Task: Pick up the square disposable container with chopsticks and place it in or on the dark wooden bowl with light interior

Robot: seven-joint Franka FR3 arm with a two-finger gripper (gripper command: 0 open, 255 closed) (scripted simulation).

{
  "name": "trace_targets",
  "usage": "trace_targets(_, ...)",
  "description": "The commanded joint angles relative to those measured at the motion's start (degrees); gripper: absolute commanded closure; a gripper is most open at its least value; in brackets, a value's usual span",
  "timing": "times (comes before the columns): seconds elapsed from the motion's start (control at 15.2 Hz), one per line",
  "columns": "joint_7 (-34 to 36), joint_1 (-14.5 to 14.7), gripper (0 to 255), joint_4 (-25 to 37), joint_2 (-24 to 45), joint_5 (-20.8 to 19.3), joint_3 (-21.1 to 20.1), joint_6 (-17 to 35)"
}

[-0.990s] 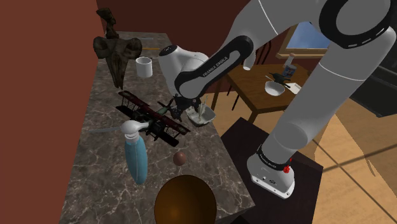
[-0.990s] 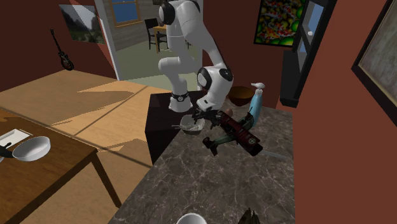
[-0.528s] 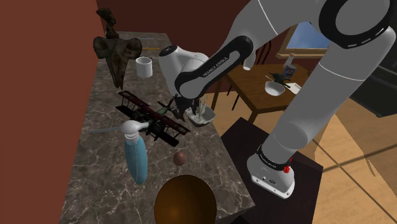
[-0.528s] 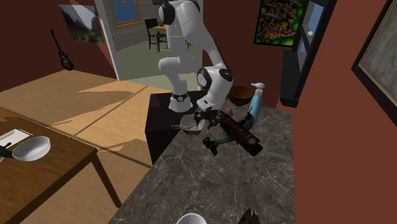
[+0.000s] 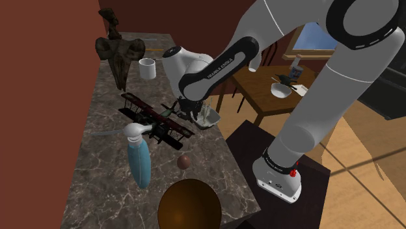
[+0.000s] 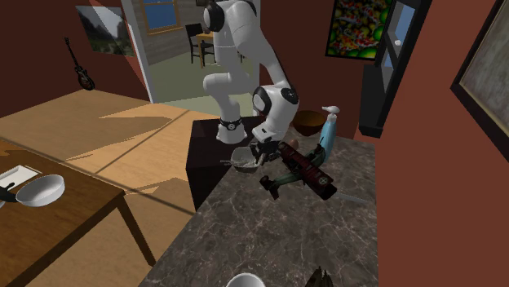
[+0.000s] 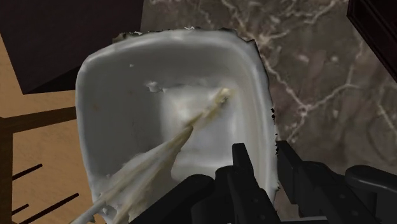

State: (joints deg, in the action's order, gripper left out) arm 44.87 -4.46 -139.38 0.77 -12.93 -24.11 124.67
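Note:
A pale, square disposable container [image 7: 172, 121] with light chopsticks [image 7: 165, 153] lying in it sits at the marble counter's edge. It also appears in the shoulder view [image 5: 208, 119] and in the second exterior view [image 6: 242, 158]. My gripper [image 7: 267, 167] is shut on the container's side wall, one black finger [image 7: 245, 170] inside the rim and the other outside. The gripper [image 5: 198, 116] comes down on it from above, also seen in the second exterior view [image 6: 258, 152]. The dark wooden bowl [image 5: 189, 207] stands at the shoulder view's near counter end, and behind the arm in the second exterior view [image 6: 307, 122].
A dark model biplane [image 5: 156, 121] lies right beside the container. A blue dispenser bottle [image 5: 138, 160] and a small brown ball [image 5: 184, 161] lie between it and the bowl. A white mug [image 5: 147, 67] and a skull sculpture [image 5: 119, 55] stand at the far end.
The fingers have closed from wide apart onto the container's wall. The arm and the container have stayed in place.

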Motion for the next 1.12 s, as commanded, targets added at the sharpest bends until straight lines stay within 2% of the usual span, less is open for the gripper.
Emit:
trace_targets(0.0, 0.01, 0.0, 255, -0.01, 0.02, 0.0, 0.0, 0.01)
trace_targets(1.06, -5.58, 0.39, 255, 4.36, -9.12, 5.25, 0.35, -12.05)
